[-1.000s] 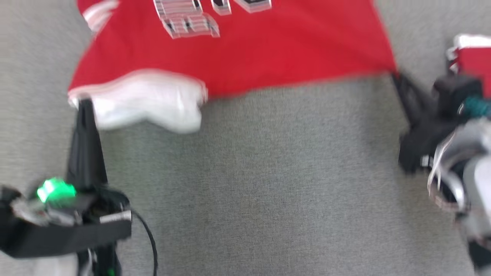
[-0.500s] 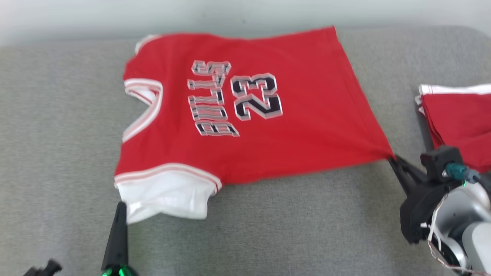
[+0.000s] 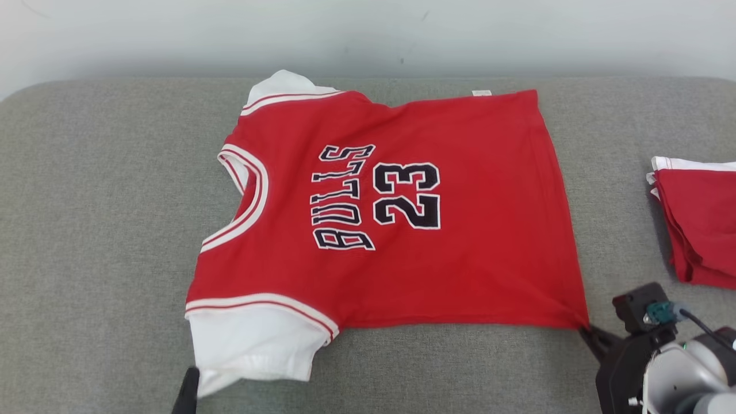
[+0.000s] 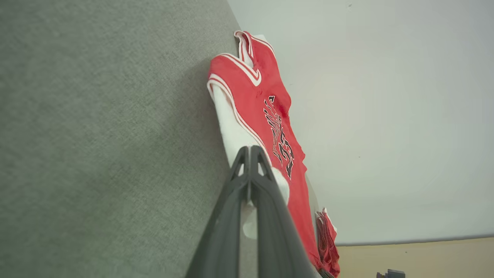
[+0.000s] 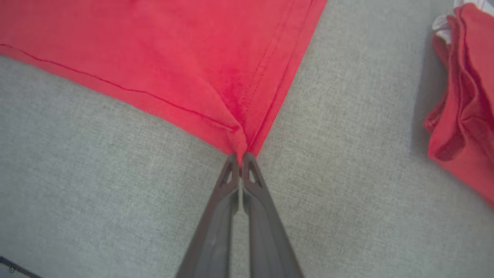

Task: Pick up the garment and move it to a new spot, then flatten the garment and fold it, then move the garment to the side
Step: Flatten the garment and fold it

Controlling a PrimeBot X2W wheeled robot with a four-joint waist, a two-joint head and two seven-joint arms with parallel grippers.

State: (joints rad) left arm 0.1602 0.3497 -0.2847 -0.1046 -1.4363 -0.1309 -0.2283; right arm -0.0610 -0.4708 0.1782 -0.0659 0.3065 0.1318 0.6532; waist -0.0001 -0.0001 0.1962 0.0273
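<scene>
Here, left claw (image 4: 250, 150) and right claw (image 5: 240, 156) clamp sleeve and hem of the shirt (image 3: 460, 276), apparently flattening it; folding calls for lifting both across.

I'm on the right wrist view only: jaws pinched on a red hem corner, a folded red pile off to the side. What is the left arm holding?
Observer: The left gripper has its jaws shut on the jersey, at the corner of its near white sleeve.
Operator: Is the body spread out or bunched?
Observer: Spread fairly flat on the grey surface, print side up, neckline toward the robot's left.
Operator: And the other sleeve?
Observer: A small white patch of the far sleeve peeks past the jersey's far edge.
</scene>
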